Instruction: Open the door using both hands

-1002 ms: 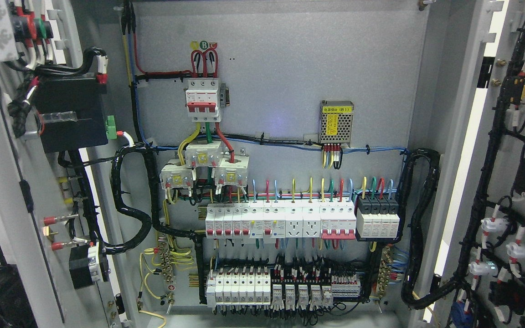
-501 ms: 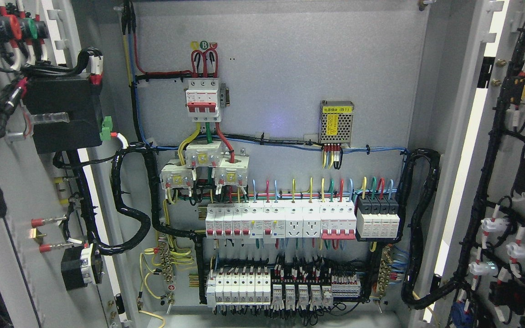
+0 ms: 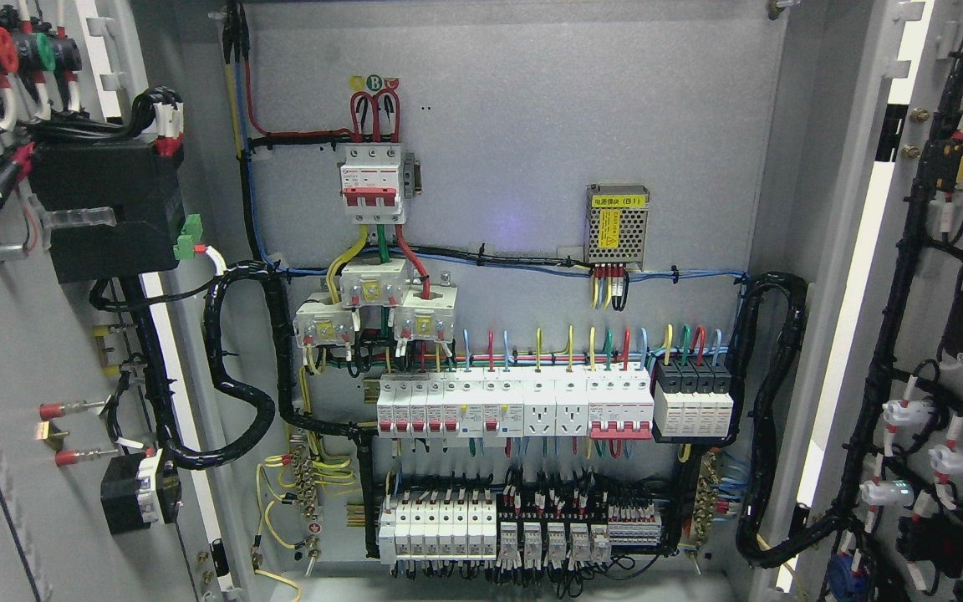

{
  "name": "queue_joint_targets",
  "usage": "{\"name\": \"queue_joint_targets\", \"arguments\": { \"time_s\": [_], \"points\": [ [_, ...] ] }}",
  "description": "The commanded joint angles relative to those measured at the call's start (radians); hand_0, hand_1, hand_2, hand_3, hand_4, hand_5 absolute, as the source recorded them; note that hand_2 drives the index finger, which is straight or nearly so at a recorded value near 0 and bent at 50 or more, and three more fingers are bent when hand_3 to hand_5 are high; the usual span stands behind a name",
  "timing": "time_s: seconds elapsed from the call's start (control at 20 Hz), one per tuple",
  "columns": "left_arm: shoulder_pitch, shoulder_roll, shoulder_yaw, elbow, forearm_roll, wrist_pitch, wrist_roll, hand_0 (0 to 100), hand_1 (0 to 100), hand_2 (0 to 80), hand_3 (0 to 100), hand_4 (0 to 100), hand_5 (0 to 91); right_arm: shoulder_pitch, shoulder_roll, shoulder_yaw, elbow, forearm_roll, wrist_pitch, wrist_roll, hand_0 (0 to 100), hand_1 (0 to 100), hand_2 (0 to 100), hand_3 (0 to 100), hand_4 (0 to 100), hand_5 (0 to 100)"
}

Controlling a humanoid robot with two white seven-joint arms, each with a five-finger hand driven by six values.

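Head view: a grey sheet-metal electrical cabinet (image 3: pixel 532 125) stands with both doors swung open, and its back panel faces the camera. The left grey metal door (image 3: pixel 22 376) fills the left edge of the picture, inner face visible; it carries a black rectangular module (image 3: pixel 101 209), a green terminal plug (image 3: pixel 190 237) at that module's right edge, and a black cable bundle (image 3: pixel 235 368) that loops from the door into the cabinet. The right grey metal door (image 3: pixel 941 334) fills the right edge, inner face also visible, with black wiring and white connectors (image 3: pixel 908 414) fastened to it.

On the back panel, a white three-pole breaker with red levers (image 3: pixel 373 182) sits at upper centre. A perforated metal power supply with a yellow label (image 3: pixel 616 226) is mounted to its right. Below these, a row of white breakers and sockets (image 3: pixel 515 405) runs across the panel, ending just beside a black and white four-pole block (image 3: pixel 693 401). A lower row of white terminal modules (image 3: pixel 519 527) lies beneath.

No robot hand or arm is visible in this view, so the state of either robot hand cannot be told.
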Motion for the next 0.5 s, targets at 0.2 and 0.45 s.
{"name": "queue_joint_targets", "arguments": {
  "time_s": [0.2,0.45],
  "points": [
    [0.0,-0.034,-0.002,-0.049,0.001,-0.007,0.001,0,0,0.0,0,0,0.0,-0.005,0.018,0.031,0.001,0.006,-0.001,0.0,38,0,0,0,0,0],
    [0.0,-0.034,-0.002,-0.047,0.001,-0.007,0.001,0,0,0.0,0,0,0.0,-0.004,0.016,0.023,0.003,0.007,-0.001,0.0,38,0,0,0,0,0]
  ]
}}
